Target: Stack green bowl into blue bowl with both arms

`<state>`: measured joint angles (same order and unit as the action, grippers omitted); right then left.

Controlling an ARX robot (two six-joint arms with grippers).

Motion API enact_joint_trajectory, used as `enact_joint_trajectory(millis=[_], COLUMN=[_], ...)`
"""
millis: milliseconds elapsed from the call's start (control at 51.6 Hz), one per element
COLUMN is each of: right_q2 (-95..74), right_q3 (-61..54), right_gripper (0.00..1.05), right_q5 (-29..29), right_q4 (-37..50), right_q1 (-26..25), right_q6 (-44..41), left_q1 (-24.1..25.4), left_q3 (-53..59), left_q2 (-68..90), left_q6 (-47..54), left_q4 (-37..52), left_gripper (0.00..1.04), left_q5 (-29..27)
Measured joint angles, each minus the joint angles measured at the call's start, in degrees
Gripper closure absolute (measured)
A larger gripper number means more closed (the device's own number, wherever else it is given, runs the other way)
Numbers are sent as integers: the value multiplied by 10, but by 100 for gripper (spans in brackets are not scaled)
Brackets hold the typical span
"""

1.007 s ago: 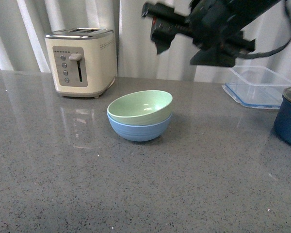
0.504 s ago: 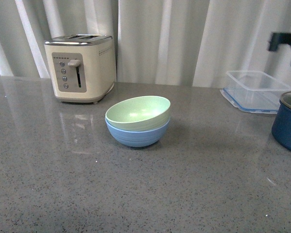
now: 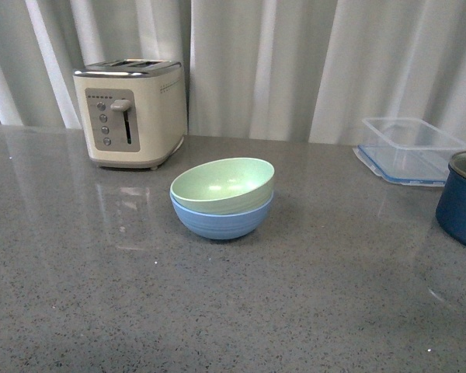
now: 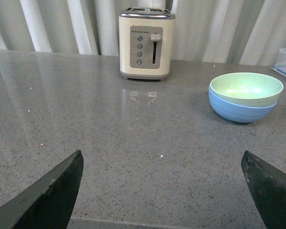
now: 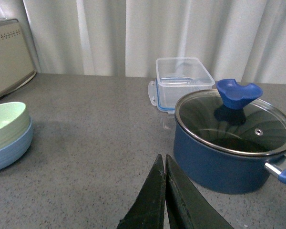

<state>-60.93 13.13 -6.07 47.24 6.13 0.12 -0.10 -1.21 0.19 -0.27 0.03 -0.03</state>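
The green bowl (image 3: pixel 222 184), pale mint and matte, is seen nested inside the blue bowl (image 3: pixel 221 219) near the middle of the grey speckled counter (image 3: pixel 101 295). It is slightly tilted, and its rim stands wider than and above the sky-blue one, on whose lower wall faint rings are seen. A cream toaster (image 3: pixel 130 113) is placed behind and to the left, well apart. To the right, a clear container (image 3: pixel 410 149) and a dark blue pot (image 3: pixel 462 198) are seen, the pot cut off by the frame edge. Neither arm is shown in the front view. The left gripper (image 4: pixel 162 191) is spread wide, only its tips being visible; the right gripper (image 5: pixel 164 191) is pressed together on nothing, near the glass-lidded pot.
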Motion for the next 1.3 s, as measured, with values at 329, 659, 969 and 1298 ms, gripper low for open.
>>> enact_joint_trajectory(millis=[329,659,969,1298], right_q2=[117,202,302,391], right_q3=[-70,-111,-128,-129], right_gripper=[104,104,104,104], right_q5=[56,60,60,60], right_q4=[-49,-82,-169,-254], right_q1=[-58,-60,-60,-60], right_q6=[0,0,0,0], left_q1=[0,0,0,0], left_q3=[0,0,0,0], left_q2=[0,0,0,0], left_q6=[0,0,0,0], left_q4=[0,0,0,0], left_gripper=[7,7,7,7], left_q5=[0,0,0,0])
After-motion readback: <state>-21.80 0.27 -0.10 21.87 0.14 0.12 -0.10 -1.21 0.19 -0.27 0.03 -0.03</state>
